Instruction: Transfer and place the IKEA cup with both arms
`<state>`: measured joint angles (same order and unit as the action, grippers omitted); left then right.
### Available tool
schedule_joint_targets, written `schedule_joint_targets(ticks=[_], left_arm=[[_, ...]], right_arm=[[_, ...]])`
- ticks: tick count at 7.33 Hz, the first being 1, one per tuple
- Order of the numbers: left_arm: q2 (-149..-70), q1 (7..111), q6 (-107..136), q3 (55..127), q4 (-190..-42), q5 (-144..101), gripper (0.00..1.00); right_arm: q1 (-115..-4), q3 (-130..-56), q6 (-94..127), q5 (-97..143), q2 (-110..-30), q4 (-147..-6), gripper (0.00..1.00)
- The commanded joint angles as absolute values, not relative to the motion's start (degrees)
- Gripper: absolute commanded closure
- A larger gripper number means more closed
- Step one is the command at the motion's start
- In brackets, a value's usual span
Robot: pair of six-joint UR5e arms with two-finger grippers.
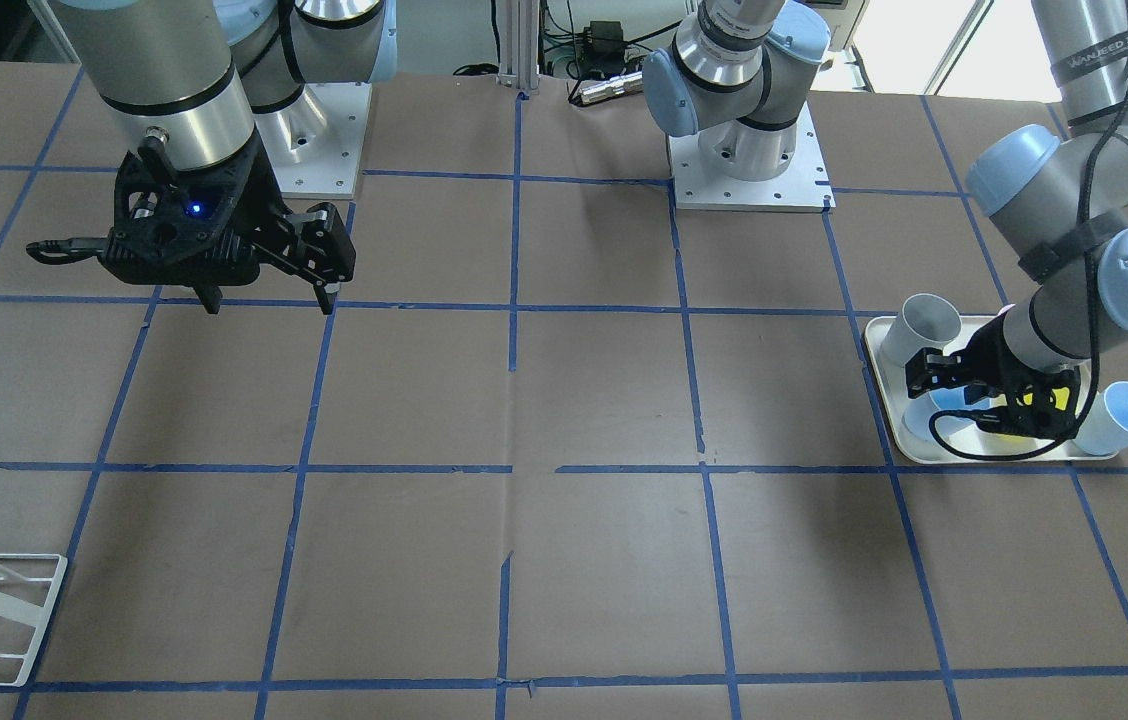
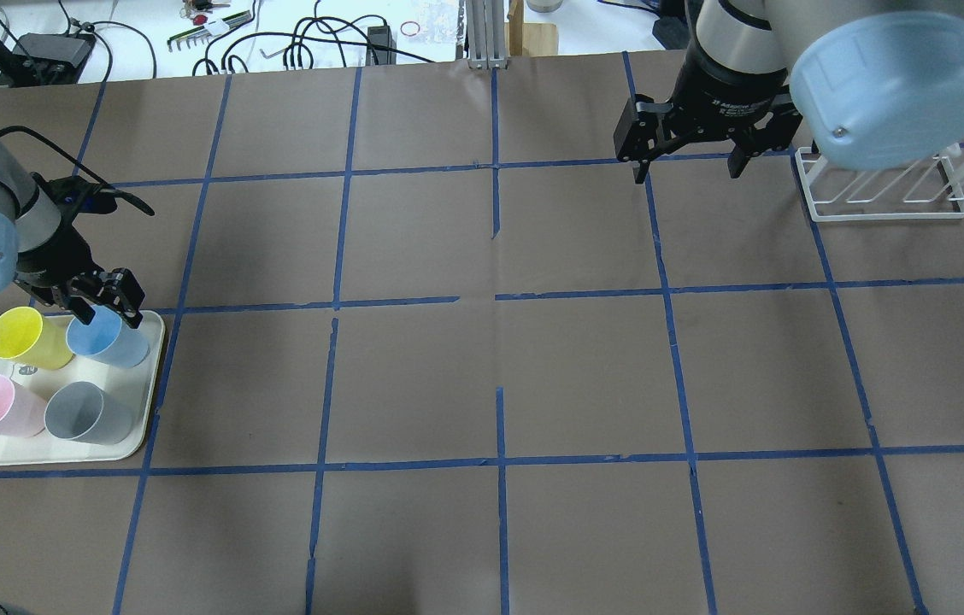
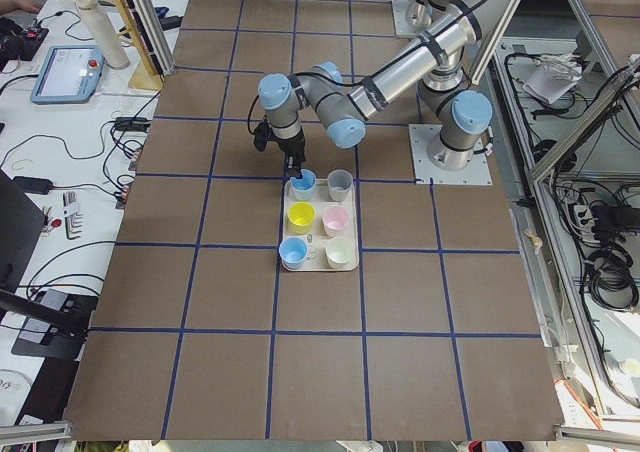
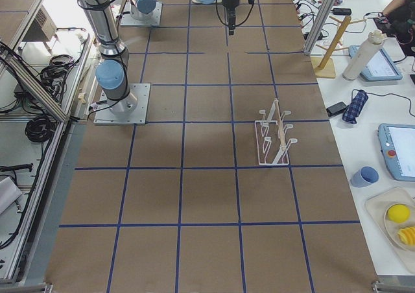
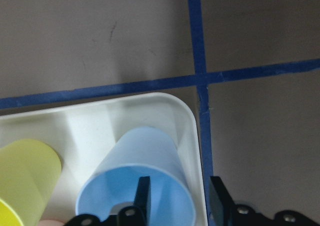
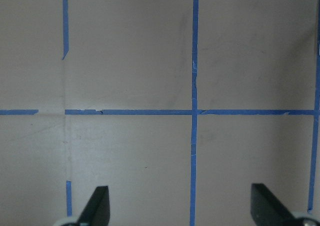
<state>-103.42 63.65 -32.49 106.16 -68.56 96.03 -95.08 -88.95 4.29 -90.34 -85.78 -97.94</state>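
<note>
Cup: the IKEA cup (image 2: 110, 339) stands in the tray (image 2: 153, 376), in the corner nearest the table's middle, just beside the yellow cup (image 2: 25, 337).
Axis: its long axis is vertical, with the mouth up and the narrow base on the tray.
My left pincer (image 5: 180, 191): spread apart and straddling the cup's wall, one finger (image 5: 144, 188) inside the mouth and the other outside, not clamped.
My right pincer (image 2: 687, 175): fingers wide apart, holding nothing, above the table near the white rack (image 2: 879, 192).
</note>
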Motion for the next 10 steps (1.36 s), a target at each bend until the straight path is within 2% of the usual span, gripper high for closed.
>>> schedule_joint_targets(ticks=[1,4,7,10], left_arm=[[-97.24,64.42,-30.34,103.99,-75.28,93.89,0.00],[-88.62,67.30,-18.85,97.32,-91.62,90.37,0.00],[-85.70,79.68,-11.62,95.97,-92.11,90.09,0.00],[-80.26,82.97,-9.93,96.86,-92.63,86.06,0.00]], right_arm=[[-95.10,-88.77,4.31,-90.35,-85.87,-98.09,0.00],[-95.10,-88.24,4.31,-90.26,-85.78,-98.09,0.00],[-95.01,-88.15,4.13,-90.26,-85.78,-98.09,0.00],[-95.01,-88.07,4.13,-90.26,-85.78,-98.09,0.00]])
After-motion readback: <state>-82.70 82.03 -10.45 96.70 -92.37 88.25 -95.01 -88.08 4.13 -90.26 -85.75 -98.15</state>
